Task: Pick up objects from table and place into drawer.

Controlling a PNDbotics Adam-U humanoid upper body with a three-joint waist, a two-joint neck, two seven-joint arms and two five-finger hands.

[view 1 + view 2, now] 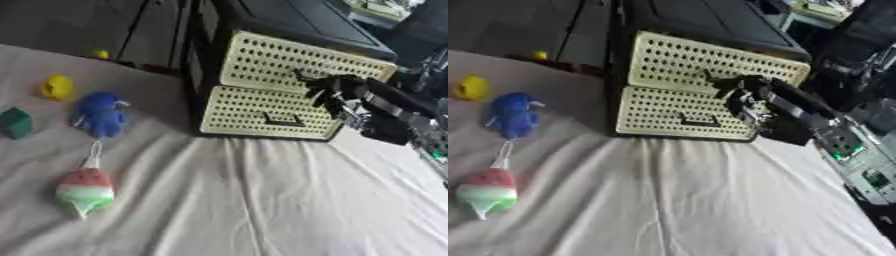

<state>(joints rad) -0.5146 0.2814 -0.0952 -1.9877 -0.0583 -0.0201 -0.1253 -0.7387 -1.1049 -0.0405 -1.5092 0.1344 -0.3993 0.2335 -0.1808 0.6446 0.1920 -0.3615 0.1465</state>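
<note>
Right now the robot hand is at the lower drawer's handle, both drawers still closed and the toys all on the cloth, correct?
Not quite. The right robot hand is at the upper drawer, beside its handle, not the lower drawer; the left eye view shows it. Both drawers look closed, and the toys, like the blue one, lie on the cloth.

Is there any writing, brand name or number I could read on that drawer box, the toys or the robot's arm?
None can be read. The drawer box, blue toy, yellow toy, green toy and watermelon toy show no lettering. The right hand bears no legible mark; the green spot on its arm is only a blur.
</note>
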